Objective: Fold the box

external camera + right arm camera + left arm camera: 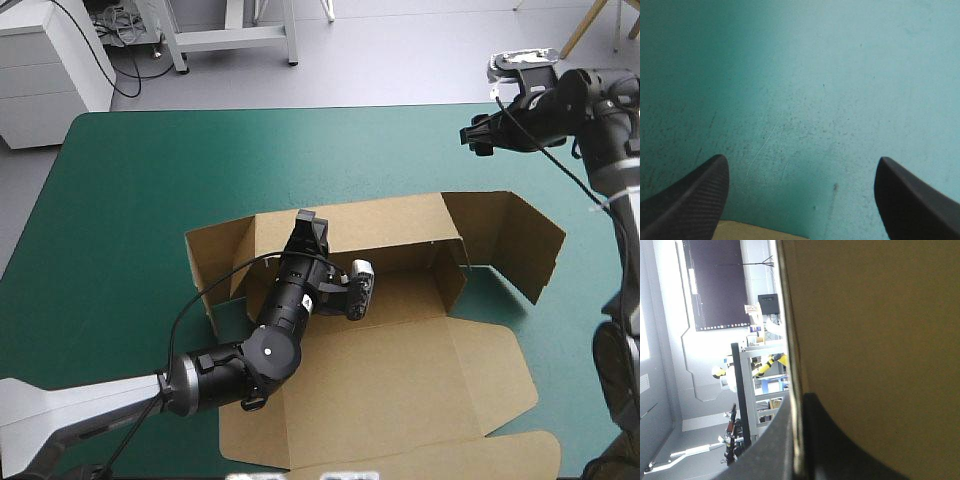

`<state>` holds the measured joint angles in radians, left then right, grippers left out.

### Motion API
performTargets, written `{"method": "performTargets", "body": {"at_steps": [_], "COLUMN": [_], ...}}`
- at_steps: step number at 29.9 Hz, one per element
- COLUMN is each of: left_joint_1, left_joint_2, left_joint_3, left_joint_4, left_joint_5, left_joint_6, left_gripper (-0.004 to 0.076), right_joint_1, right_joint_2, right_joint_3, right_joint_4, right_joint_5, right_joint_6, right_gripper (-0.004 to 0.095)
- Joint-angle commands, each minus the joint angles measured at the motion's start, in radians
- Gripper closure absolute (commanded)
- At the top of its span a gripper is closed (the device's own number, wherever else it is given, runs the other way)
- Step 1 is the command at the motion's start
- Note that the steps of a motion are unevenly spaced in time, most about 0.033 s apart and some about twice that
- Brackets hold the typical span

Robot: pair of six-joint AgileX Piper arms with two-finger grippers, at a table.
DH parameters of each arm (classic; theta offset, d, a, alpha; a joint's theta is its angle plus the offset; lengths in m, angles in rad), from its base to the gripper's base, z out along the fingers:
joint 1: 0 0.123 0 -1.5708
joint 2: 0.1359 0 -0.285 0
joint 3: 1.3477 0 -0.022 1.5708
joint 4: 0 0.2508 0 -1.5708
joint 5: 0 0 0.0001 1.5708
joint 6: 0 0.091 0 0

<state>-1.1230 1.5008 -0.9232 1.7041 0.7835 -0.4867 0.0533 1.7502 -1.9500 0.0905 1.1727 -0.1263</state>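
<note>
Left jaws are clamped on the brown box (400, 385), pinching the top edge of its raised rear wall (385, 222), left of the wall's middle. Right jaws hang wide open, high over the counter's (120, 200) far right corner, holding nothing. The box sits mid-counter with its base and lid panel flat, the rear wall up and the right side flap (515, 240) splayed outward.

My read: the wall is being stood up. The left arm should pinch firmly and swing about the crease rather than drag the sheet. The right arm looks needed to bring that splayed flap in.

The left wrist view gives what the overhead hides: the board edge (792, 340) sandwiched between the black fingers (850, 445). The right wrist view shows bare teal-green cover (815, 90) and a sliver of board (755, 232) under those jaws.
</note>
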Motion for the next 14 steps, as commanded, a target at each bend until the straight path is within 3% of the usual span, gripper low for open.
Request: {"method": "performTargets", "body": {"at_steps": [1, 14], "left_joint_1": [0.000, 0.000], "left_joint_2": [-0.040, -0.040], "left_joint_3": [-0.027, -0.027], "left_joint_4": [0.111, 0.111], "left_joint_5": [0.037, 0.044], "left_joint_6": [0.001, 0.001], "left_gripper": [0.0734, 0.0734], "right_joint_1": [-0.031, -0.060], "right_joint_2": [0.064, 0.043], "right_joint_3": [-0.132, 0.065], "right_joint_4": [0.060, 0.083], "right_joint_5": [0.031, 0.033], "right_joint_6": [-0.034, -0.094], "right_gripper": [0.0166, 0.0169]}}
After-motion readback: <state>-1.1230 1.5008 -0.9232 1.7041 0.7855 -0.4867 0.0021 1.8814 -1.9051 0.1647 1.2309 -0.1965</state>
